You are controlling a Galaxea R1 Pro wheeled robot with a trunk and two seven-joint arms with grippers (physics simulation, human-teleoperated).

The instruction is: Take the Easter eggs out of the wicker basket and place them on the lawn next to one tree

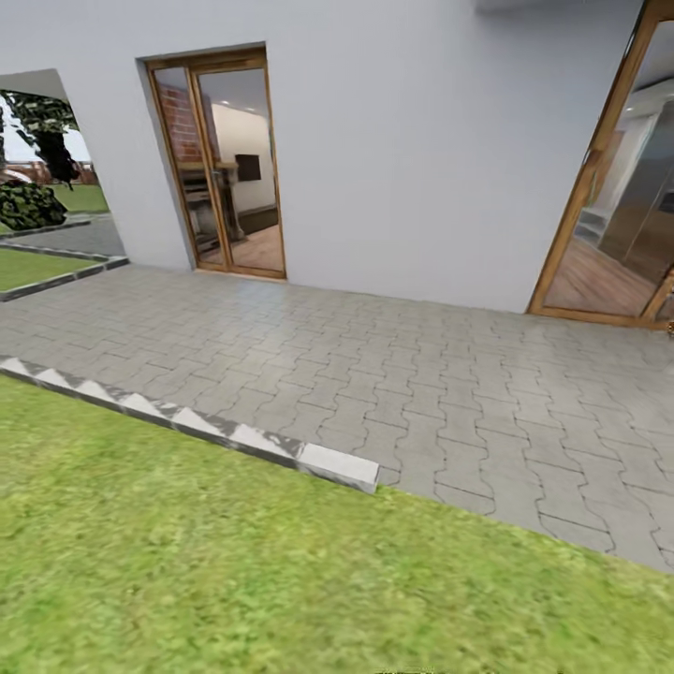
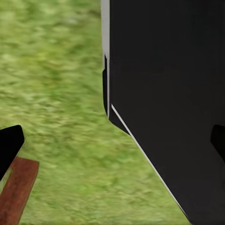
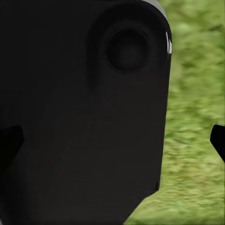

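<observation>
The robot is standing on the lawn, facing the grey paved patio and the white house wall with its glass doors. No basket or eggs are in sight, so it seems to be searching for them. Both wrist cameras are showing grass beside dark robot bodywork; I cannot tell whether either gripper is released or clenched. Next, turning toward the garden looks necessary.

No legible text, label, brand, number or sign on any surface.
</observation>
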